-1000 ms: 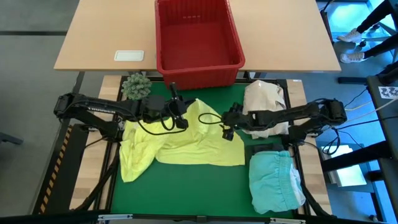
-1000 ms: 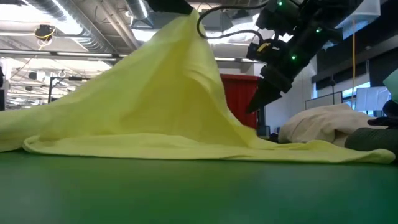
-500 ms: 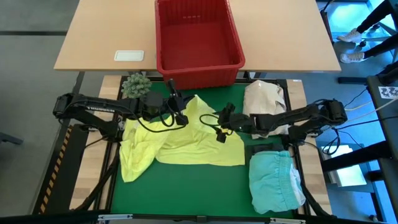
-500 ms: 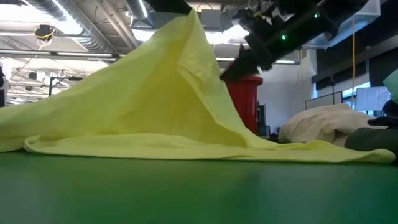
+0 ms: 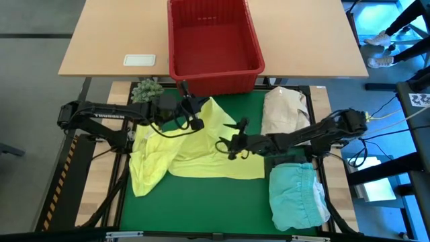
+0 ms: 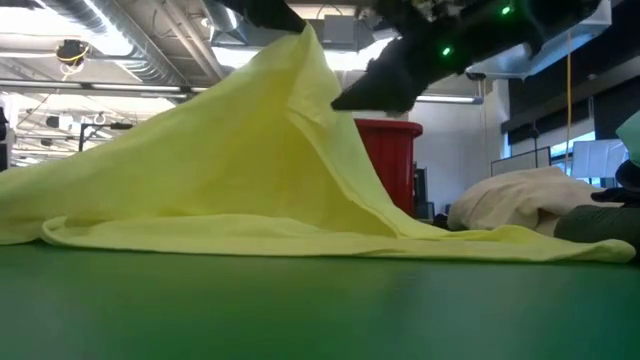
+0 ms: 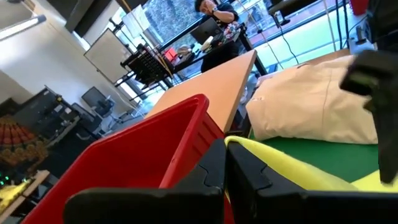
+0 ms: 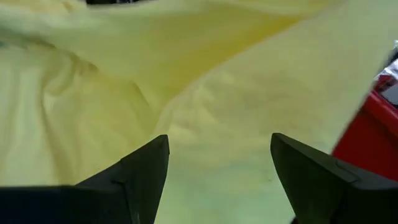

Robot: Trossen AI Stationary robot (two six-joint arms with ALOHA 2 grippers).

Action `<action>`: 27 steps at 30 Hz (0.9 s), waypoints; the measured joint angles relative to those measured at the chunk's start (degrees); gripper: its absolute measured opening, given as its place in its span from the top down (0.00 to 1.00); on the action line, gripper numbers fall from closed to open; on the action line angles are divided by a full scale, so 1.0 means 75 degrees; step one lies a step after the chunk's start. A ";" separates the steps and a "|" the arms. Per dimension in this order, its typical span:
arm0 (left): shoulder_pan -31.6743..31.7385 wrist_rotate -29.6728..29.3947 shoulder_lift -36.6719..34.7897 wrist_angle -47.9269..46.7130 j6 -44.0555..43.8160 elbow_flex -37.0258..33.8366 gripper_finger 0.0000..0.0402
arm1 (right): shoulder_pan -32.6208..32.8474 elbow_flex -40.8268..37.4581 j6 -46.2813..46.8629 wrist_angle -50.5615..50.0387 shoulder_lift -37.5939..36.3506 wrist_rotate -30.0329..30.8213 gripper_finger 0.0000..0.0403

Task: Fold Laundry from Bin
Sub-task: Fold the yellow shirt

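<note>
Red bin (image 5: 213, 40) without laundry; left claw (image 5: 196, 124) pinching yellow garment (image 5: 201, 144), right claw (image 5: 230, 146) wide.

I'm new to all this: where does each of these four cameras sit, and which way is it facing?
High view: overhead, angled down on both arms, the green mat and the bright red slotted plastic bin.
Low view: at mat height, level across it; the bright yellow cloth garment hangs from above.
Left wrist view: past the shut left gripper pinching yellow cloth, toward the bin.
Right wrist view: between the open right gripper fingers, onto yellow cloth.
All four share the yellow garment.
</note>
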 joint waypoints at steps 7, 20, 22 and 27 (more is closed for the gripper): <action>0.0155 0.0142 0.0020 -0.0042 -0.0181 0.0000 1.00 | 0.0009 0.0956 -0.0217 0.0005 0.1244 0.0835 0.30; 0.0376 0.0154 0.0020 -0.0361 -0.0303 0.0000 1.00 | 0.0435 0.2625 -0.0426 -0.1278 0.2340 0.1135 0.20; 0.0376 0.0153 0.0020 -0.0476 -0.0305 0.0000 1.00 | 0.0435 0.2836 -0.0413 -0.1509 0.2539 0.1519 0.13; 0.0376 0.0153 0.0020 -0.0606 -0.0330 0.0000 1.00 | 0.0414 0.3157 -0.0229 -0.1586 0.2871 0.2930 0.02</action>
